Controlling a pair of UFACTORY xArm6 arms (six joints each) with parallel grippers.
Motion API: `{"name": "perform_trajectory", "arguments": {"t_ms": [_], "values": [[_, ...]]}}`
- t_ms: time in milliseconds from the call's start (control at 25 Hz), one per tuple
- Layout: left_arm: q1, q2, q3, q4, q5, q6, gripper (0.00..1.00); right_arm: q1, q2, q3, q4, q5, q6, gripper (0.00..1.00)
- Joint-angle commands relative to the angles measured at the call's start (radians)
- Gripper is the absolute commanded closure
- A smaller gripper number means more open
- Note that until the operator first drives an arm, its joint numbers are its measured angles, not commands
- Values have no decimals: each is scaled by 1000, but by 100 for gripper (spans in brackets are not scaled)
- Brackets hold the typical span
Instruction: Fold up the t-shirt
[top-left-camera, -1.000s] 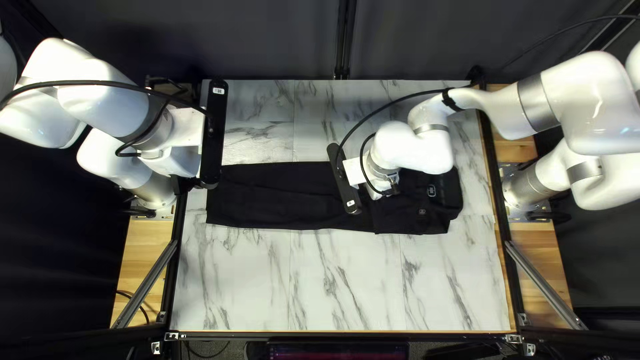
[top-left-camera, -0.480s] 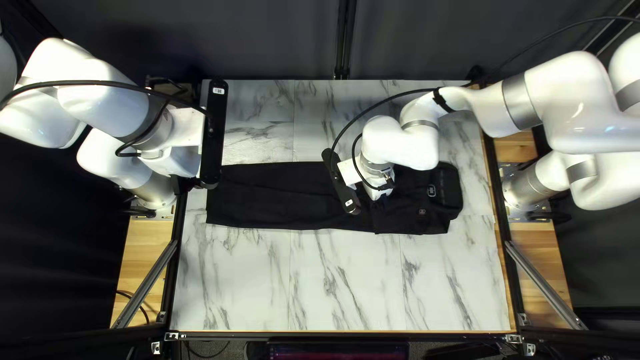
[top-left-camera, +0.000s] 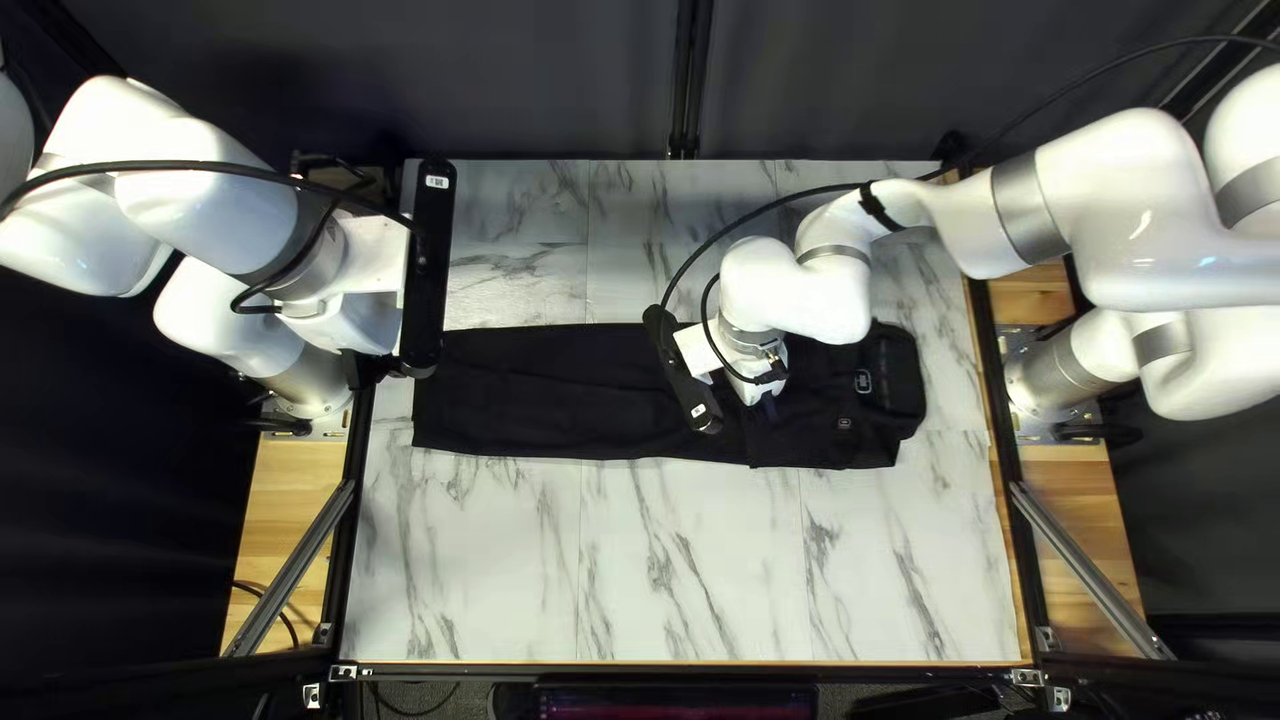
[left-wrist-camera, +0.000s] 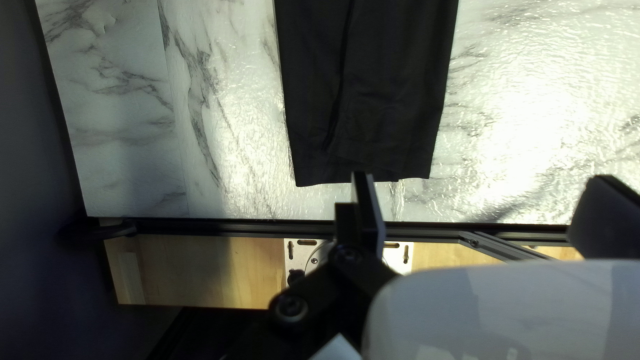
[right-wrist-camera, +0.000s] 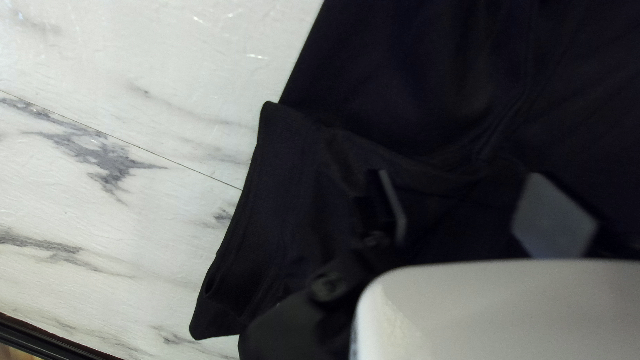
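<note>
The black shirt (top-left-camera: 560, 394) lies as a long flat strip across the table, its collar end at the right of the top left view. My left gripper (top-left-camera: 363, 324) hangs over the table's left edge, off the shirt's end; its fingertips are hidden there. In the left wrist view the hem end of the shirt (left-wrist-camera: 373, 127) lies ahead of the gripper (left-wrist-camera: 483, 210), whose fingers stand wide apart. My right gripper (top-left-camera: 758, 392) is over the shirt beside the folded sleeve. In the right wrist view that gripper (right-wrist-camera: 467, 210) is open above dark cloth, near the sleeve (right-wrist-camera: 273, 193).
The marble-patterned table (top-left-camera: 667, 574) shows bare surface in front of and behind the shirt. Black rails border it, with wooden boards (top-left-camera: 300, 494) outside at both sides. My right arm reaches across the right part of the table, trailing a black cable.
My right gripper has moved a little to the left over the shirt in the top left view, slowing in the last half second. The left arm and the shirt look unchanged.
</note>
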Motion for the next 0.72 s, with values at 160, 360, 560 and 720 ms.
{"name": "perform_trajectory", "arguments": {"t_ms": [160, 360, 560, 720], "values": [[0, 0, 0, 0, 0, 0, 0, -16, -11, -30, -22, 38, 8, 96], [0, 0, 0, 0, 0, 0, 0, -57, 5, -21, -8, 21, -52, 73], [0, 0, 0, 0, 0, 0, 0, -80, 3, 2, 5, -14, -80, 0], [0, 0, 0, 0, 0, 0, 0, -38, -98, 92, -43, -77, 30, 0]]}}
